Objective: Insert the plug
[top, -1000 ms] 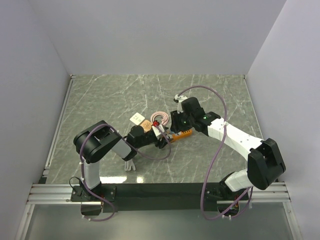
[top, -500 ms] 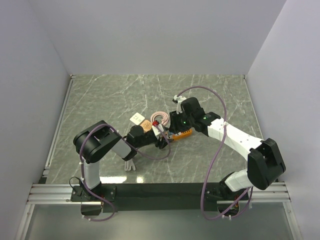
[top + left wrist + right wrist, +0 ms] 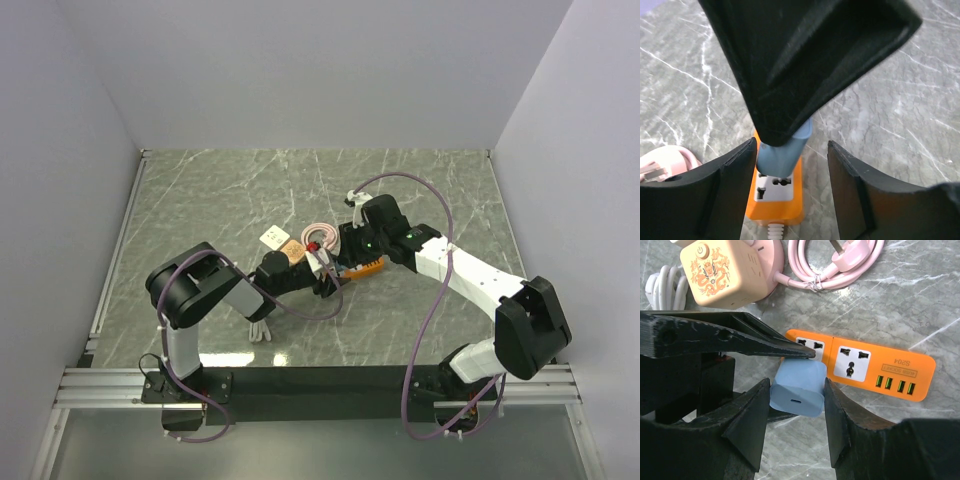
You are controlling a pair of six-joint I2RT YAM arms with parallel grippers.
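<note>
since a second ago almost nothing has shifted in the top view: your left arm's elbow has sunk slightly toward the near edge, while the right arm and the things on the counter (image 3: 420, 190) sit where they were.

your right gripper (image 3: 799, 401) is clamped on the blue plug (image 3: 799, 385), one finger on each flank. the plug stands over the socket end of the orange power strip (image 3: 875, 367), which lies flat mid-counter; you cannot tell whether its pins are seated. your left gripper (image 3: 792, 165) has its fingers (image 3: 725, 195) spread apart on either side of the strip's end, holding nothing.

the strip reads "s204" beside a row of four small ports. behind it sit a peach cube (image 3: 720, 272) with a power symbol and a dragon drawing, a coiled pink cable (image 3: 840, 262) and a white cable (image 3: 665, 287).
</note>
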